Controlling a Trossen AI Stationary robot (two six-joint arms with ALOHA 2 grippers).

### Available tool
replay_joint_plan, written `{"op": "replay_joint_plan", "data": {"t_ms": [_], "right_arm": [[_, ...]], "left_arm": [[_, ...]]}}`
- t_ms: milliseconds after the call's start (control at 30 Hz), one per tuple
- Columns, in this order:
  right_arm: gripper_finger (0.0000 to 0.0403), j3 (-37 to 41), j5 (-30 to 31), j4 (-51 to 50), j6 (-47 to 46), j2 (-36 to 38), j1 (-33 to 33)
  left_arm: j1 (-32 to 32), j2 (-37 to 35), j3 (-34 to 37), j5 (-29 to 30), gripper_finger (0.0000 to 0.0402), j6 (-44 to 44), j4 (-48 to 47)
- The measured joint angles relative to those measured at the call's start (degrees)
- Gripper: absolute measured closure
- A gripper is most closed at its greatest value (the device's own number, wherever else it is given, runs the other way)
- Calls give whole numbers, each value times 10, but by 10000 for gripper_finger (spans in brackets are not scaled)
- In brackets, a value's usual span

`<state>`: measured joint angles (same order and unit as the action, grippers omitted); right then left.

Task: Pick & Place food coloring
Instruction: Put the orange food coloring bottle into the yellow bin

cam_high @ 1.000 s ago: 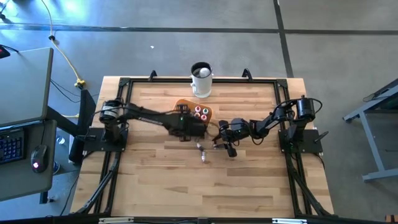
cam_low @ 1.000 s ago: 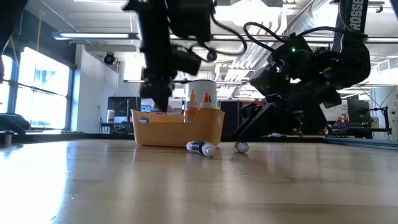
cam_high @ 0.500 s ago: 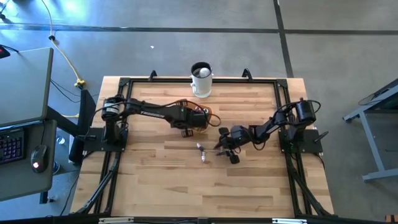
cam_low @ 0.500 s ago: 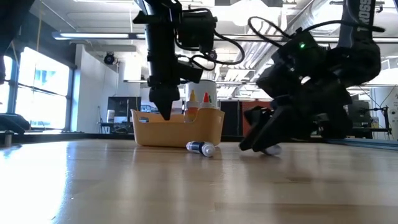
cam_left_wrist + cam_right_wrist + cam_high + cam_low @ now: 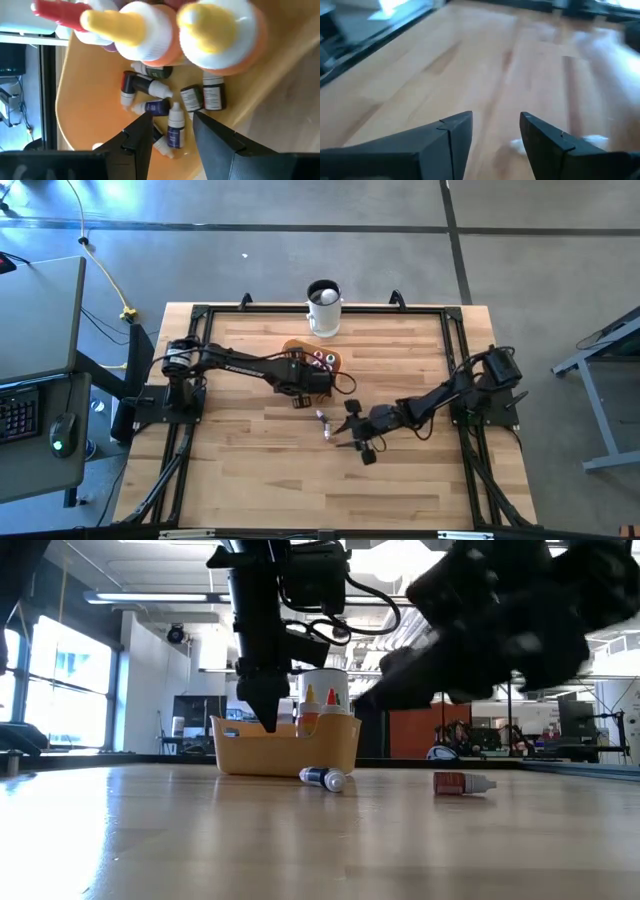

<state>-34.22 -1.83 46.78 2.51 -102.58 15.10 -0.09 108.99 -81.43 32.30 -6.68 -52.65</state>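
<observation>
The orange bowl (image 5: 322, 361) sits near the back middle of the table (image 5: 250, 480), and most of the food coloring is inside it, so this looks like the place where the little bottles go. In the left wrist view a pile of tiny bottles (image 5: 172, 131) lies flat on the bowl's floor, with two bigger bottles with yellow tips (image 5: 132, 25) standing up near the camera. The left gripper (image 5: 300, 388) hangs right over the bowl, pointing down at a tilt, with its arm stretched flat across the table from the left post. Its two fingers (image 5: 137, 142) stand a little apart with nothing between them (I think it just let a bottle go, but that is only a guess). Two bottles are not in the bowl yet. A dark blue bottle (image 5: 323, 777) lies on its side on the wood just in front of the bowl, and a brownish bottle (image 5: 462, 783) lies on its side farther out. The right gripper (image 5: 358, 440) is low over the middle of the table, close to the loose bottle (image 5: 325, 426) seen from above, with its arm reaching in from the right post. Its fingers (image 5: 447, 135) are spread open and hold nothing, so it seems ready to grab one next
</observation>
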Motion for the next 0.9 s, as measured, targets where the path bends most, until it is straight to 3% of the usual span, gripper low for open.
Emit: {"op": "replay_joint_plan", "data": {"t_ms": [67,200,333,567,900], "right_arm": [[244,-19,34,-61,-23,21,1],[244,-59,100,-288,-77,54,7],[244,-97,124,-446,-153,64,29],[244,-128,151,-522,-196,64,78],[244,-128,191,-619,-251,48,83]], "left_arm": [[-5,0,0,-1,266,-3,-5],[-15,0,0,-7,266,-14,-15],[-23,0,0,-7,266,-24,-15],[-22,0,0,-8,266,-26,-14],[-22,0,0,-8,266,-27,-13]]}}
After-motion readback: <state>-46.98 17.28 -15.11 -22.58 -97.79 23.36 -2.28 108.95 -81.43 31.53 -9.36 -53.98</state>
